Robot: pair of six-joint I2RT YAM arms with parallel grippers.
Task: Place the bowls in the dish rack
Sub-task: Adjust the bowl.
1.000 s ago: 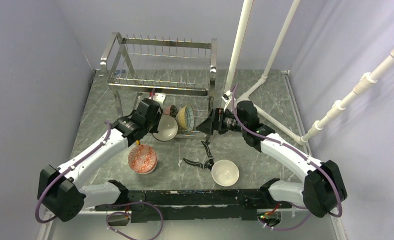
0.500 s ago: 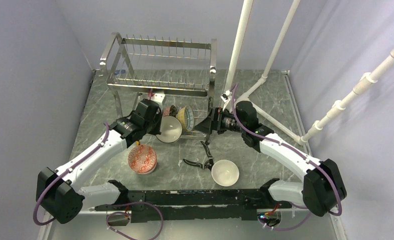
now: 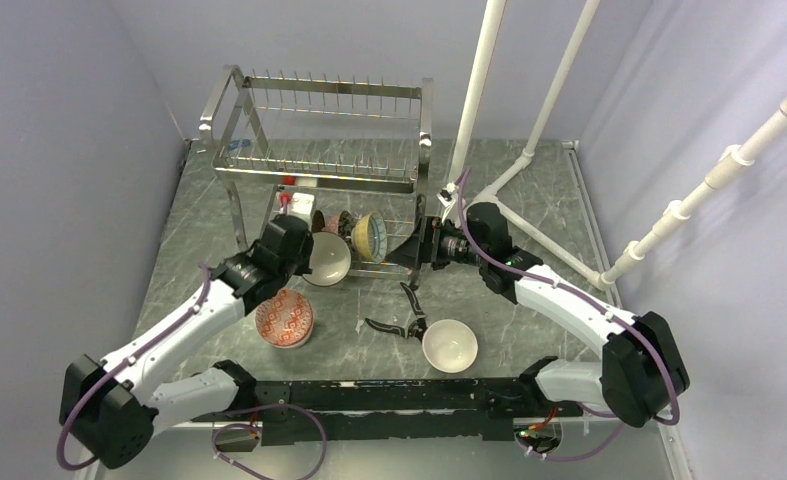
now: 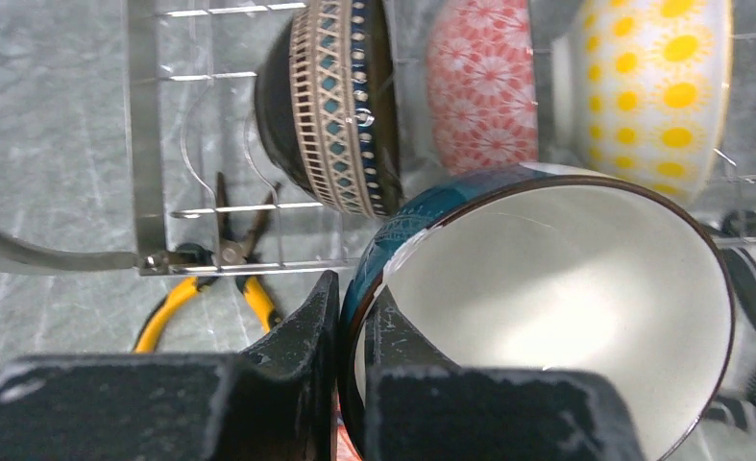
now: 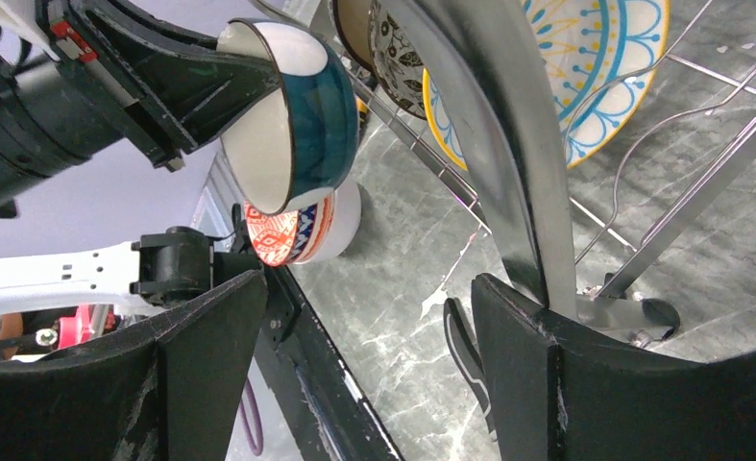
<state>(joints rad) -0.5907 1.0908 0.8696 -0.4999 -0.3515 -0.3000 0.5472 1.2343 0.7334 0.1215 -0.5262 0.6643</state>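
The dish rack (image 3: 319,130) stands at the back, steel wire on two tiers. Its lower tier holds a brown-and-teal patterned bowl (image 4: 330,106), a pink-red bowl (image 4: 484,86) and a yellow sun-dotted bowl (image 4: 657,86), all on edge. My left gripper (image 4: 350,331) is shut on the rim of a teal bowl (image 4: 547,288) with a white inside, held tilted just in front of that tier (image 3: 327,257). My right gripper (image 5: 364,365) is open beside the rack's right leg (image 5: 489,144), holding nothing. A red-patterned bowl (image 3: 285,317) and a white bowl (image 3: 449,345) sit on the table.
Black pliers (image 3: 399,320) lie between the two table bowls. Yellow-handled pliers (image 4: 201,288) lie under the rack's left side. White pipes (image 3: 489,90) rise at the back right and slant across the right side. Grey walls close in the table.
My left wrist has drawn back a little toward the near left, with the teal bowl still at the lower tier's front. The right arm has barely shifted at the rack's leg.
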